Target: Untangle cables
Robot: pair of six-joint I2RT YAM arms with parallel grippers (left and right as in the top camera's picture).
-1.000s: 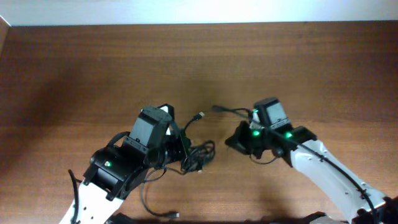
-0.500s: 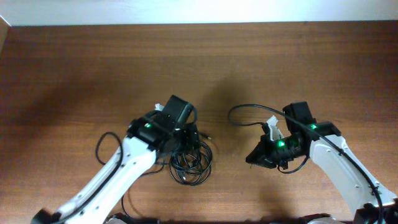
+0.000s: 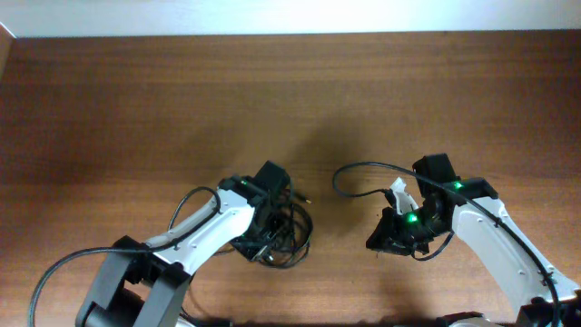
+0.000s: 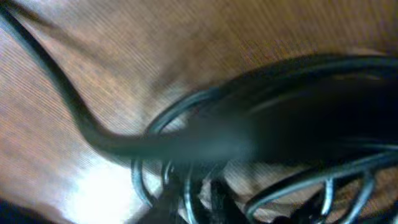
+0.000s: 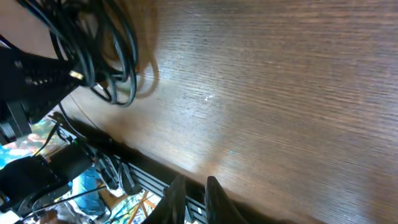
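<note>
The cables [image 3: 283, 238] lie as a bunch of thin black loops on the wooden table, left of centre. My left gripper [image 3: 270, 202] is down on the bunch's left side. In the left wrist view, blurred black cable loops [image 4: 261, 124] fill the frame and hide the fingers. One more thin black cable [image 3: 356, 169] arcs from the table's middle toward the right arm. My right gripper [image 3: 385, 239] is low near the front edge, apart from the bunch. Its fingers [image 5: 195, 198] are nearly together with nothing between them. The bunch shows at the upper left of the right wrist view [image 5: 106, 56].
The table's front edge [image 5: 124, 149] runs just below my right fingers, with floor clutter beyond it. The left arm's thicker black cable [image 3: 64, 272] loops at the front left. A pale wall [image 3: 290, 16] borders the table's far side.
The left arm swung down and its gripper settled onto the cable bunch, which shifted a little. The right gripper stayed near the front edge, shifting toward it and to the right. The loose cable's arc barely moved.
</note>
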